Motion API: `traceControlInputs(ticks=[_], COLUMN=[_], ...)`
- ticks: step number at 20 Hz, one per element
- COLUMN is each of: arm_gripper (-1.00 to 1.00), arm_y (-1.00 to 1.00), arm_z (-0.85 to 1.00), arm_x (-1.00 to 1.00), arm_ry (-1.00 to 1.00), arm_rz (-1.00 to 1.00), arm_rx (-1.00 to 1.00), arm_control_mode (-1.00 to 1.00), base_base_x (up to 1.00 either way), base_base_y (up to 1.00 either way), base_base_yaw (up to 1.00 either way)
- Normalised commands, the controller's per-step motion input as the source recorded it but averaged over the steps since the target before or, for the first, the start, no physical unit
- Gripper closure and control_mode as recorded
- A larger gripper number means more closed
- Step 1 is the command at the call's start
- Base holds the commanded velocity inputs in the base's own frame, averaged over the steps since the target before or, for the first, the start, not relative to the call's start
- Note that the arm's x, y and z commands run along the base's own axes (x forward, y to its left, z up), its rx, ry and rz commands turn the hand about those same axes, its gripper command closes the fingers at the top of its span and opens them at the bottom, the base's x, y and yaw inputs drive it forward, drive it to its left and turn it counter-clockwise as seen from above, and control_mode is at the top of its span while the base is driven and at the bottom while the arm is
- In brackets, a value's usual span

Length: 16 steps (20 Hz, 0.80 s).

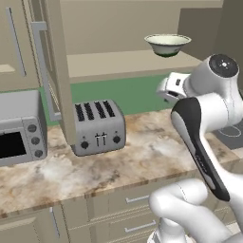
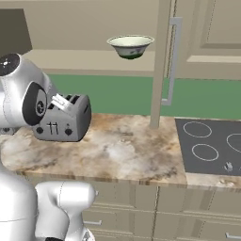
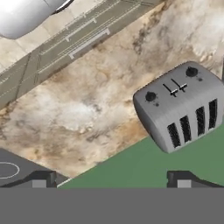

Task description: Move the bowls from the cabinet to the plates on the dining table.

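The round deep bowl, cream inside and whitish outside with a green base [image 1: 167,44], sits upright on the beige cabinet's open shelf [image 1: 123,61], up and to the right of the silver four-slot toaster [image 1: 98,127]. It seems stored there set back from the front lip, where a reach from below and in front should find it. One of the cabinet's raised-panel doors [image 1: 52,61], with its long silver bar handle [image 1: 40,71], stands swung out on edge just left of the toaster, which leaves the shelf exposed.

The toaster rests on the mottled beige-brown marble counter [image 1: 118,161] against the green backsplash [image 1: 123,92], plainly not part of the job. A grey toaster oven [image 1: 19,128] stands just left of the toaster and door, and a black hob with ring markings [image 2: 212,146] lies well to the toaster's right.

The white arm's two-finger gripper [image 3: 111,181] hangs above the counter looking down past the toaster, its jaws spread wide and empty; only the two dark finger tips [image 3: 41,179] show in the hand view. I judge the reach toward the bowl is not yet begun.

Counted: one bowl, one toaster, one toaster oven, one hob, two open doors.
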Motion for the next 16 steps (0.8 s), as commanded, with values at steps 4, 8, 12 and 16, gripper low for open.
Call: traceControlInputs(ticks=[4, 8, 12, 16], arm_gripper=[-1.0, -1.0, -1.0, -1.0], arm_y=[-0.04, -0.04, -0.16, -0.18], arm_z=[0.56, 0.61, 0.69, 0.61], arm_x=[0.0, 0.01, 0.05, 0.11], arm_ry=[-0.27, -0.19, -0.08, 0.0], arm_rz=[-0.13, -0.19, -0.22, -0.23], arm_rx=[0.0, 0.0, 0.0, 0.04], arm_control_mode=[-1.0, -1.0, -1.0, -1.0], base_base_x=[0.0, 0.0, 0.0, 0.0], base_base_y=[0.0, 0.0, 0.0, 0.0], base_base_yaw=[0.0, 0.0, 0.0, 0.0])
